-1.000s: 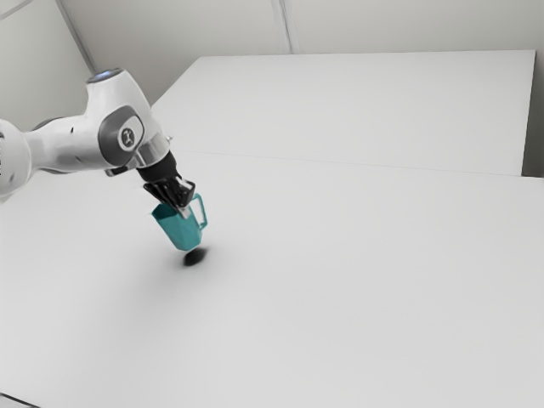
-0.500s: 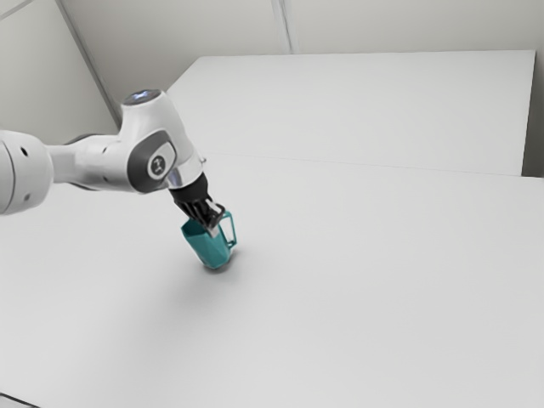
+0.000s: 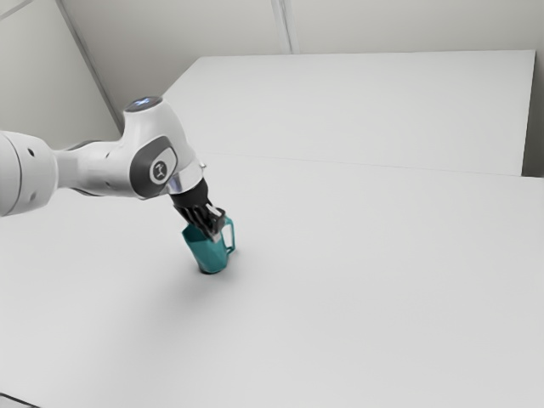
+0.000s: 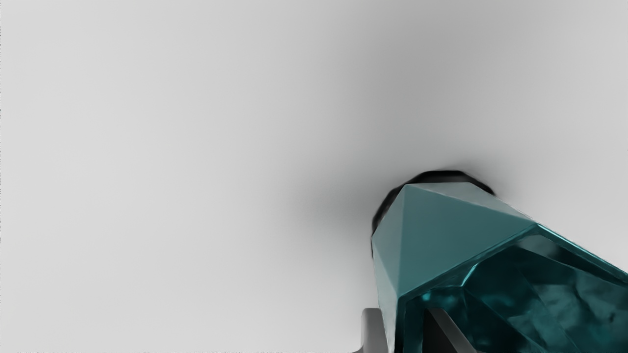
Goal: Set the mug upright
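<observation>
The teal faceted mug (image 3: 207, 252) stands on the white table nearly upright, leaning slightly, its handle toward the exterior view's right. At its rim is my gripper (image 3: 214, 235), reaching down at a slant from the upper left. In the wrist view the mug (image 4: 451, 235) shows its outer wall, its open mouth and a dark edge around its base. There my gripper (image 4: 402, 326) has one finger outside the wall and the other inside the mouth, with the wall pinched between them.
The broad white table (image 3: 357, 280) surrounds the mug. A pale wall (image 3: 408, 25) rises behind it, and a dark line (image 3: 19, 399) lies at the exterior view's lower left corner.
My gripper carried the mug down and toward the exterior view's right. The mug was tilted above the table earlier; its base has since swung toward the exterior view's left, so it stands straighter.
</observation>
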Robot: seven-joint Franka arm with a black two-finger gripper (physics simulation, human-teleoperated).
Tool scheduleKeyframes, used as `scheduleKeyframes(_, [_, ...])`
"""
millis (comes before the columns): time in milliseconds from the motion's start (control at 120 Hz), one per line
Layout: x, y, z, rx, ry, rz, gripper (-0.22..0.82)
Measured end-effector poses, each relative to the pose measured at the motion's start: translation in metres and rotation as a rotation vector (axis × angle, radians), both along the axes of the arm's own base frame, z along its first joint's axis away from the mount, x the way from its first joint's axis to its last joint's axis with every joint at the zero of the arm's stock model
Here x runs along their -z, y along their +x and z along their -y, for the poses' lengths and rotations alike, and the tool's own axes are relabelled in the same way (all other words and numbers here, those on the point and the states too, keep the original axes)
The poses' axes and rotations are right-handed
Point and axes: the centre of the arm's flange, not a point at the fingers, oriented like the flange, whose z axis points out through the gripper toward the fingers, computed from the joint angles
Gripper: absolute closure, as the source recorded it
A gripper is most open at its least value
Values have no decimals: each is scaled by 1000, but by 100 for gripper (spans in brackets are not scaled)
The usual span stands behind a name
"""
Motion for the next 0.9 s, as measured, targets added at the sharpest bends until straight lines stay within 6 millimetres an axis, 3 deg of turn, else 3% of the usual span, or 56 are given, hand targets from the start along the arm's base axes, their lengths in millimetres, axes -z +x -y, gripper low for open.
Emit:
scheduleKeyframes(150, [-10,-1,-2,-1,7,14,32])
scheduleKeyframes(317, [-30,-3,-2,1,15,46,15])
scheduleKeyframes(575, [-69,0,9,22,20,87,4])
scheduleKeyframes(683, [-100,12,21,45,19,113,3])
scheduleKeyframes(792, [-144,21,30,88,62,133,2])
scheduleKeyframes(900, [-170,22,37,110,87,117,1])
